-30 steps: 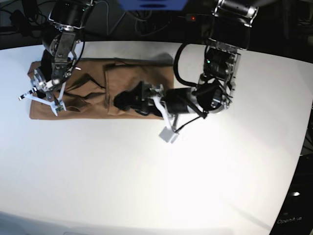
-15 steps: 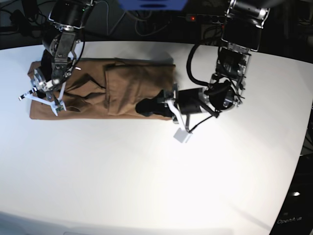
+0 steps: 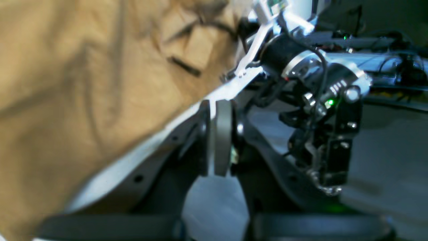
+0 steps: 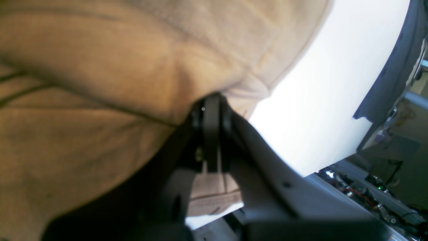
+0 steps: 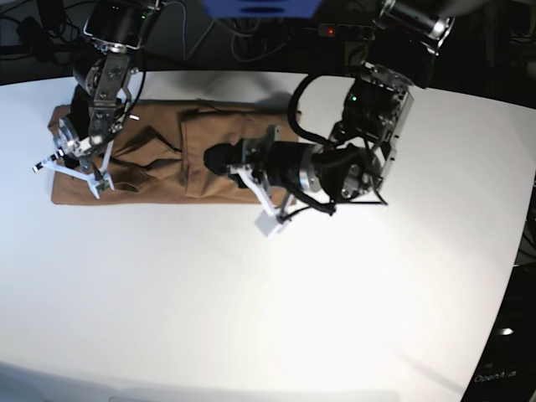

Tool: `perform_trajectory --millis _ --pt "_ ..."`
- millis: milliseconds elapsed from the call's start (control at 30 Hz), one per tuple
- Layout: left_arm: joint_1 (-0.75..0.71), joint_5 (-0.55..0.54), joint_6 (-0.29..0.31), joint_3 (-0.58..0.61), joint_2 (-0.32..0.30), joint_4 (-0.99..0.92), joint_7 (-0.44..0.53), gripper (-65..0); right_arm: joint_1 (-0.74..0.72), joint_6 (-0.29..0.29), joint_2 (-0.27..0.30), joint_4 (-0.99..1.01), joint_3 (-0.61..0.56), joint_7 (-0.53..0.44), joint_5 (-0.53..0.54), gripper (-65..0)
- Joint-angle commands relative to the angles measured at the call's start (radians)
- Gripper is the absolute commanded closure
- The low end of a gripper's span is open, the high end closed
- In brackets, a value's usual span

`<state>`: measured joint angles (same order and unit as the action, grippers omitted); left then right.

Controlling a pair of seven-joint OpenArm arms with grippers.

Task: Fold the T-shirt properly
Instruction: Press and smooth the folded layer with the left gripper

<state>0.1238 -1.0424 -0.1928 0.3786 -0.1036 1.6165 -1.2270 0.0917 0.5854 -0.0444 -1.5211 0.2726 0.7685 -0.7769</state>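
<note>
The tan-brown T-shirt [image 5: 151,159] lies as a long folded band at the table's back left, with a doubled panel on its right half. My right gripper [image 5: 74,163] is at the band's left end. In the right wrist view, this right gripper [image 4: 210,134] is shut on a bunched hem of the T-shirt [image 4: 100,67]. My left gripper [image 5: 219,159] hovers over the doubled panel. In the left wrist view, this left gripper [image 3: 219,137] has its pads pressed together with no cloth visible between them, and the T-shirt [image 3: 83,100] spreads to its left.
The white table [image 5: 293,318] stretches wide in front of and to the right of the shirt. A white tag [image 5: 266,224] hangs under the left arm. Cables and dark equipment [image 5: 251,42] crowd the space behind the back edge.
The left arm pulled back toward the shirt's right end, then swung left again over the doubled panel, and its jaws closed. The right arm and its end of the shirt stayed put.
</note>
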Motion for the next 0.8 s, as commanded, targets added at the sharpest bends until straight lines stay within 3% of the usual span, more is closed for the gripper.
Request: perform_trajectory --millis 0,333,467,700,767 --pt "0.027 -0.02 -0.04 0.018 0.002 0.012 0.003 -2.5 0.029 0.113 -0.033 0.032 -0.008 -0.008 0.132 0.0" --pt "0.058 0.029 -0.328 0.099 0.0 -0.022 0.005 -2.5 0.024 0.113 -0.033 0.032 -0.02 -0.005 0.13 0.0" --pt "0.056 0.086 -0.351 0.096 0.0 -0.022 -0.001 -2.5 0.026 0.113 -0.033 0.032 -0.02 -0.005 0.13 0.0" --pt "0.06 0.093 -0.359 0.095 -0.029 -0.023 -0.017 -2.5 0.023 0.113 -0.033 0.032 -0.022 -0.005 0.13 0.0" --pt "0.067 0.093 -0.412 0.095 -0.038 -0.022 -0.035 -2.5 0.021 0.113 -0.033 0.032 -0.022 -0.005 0.13 0.0"
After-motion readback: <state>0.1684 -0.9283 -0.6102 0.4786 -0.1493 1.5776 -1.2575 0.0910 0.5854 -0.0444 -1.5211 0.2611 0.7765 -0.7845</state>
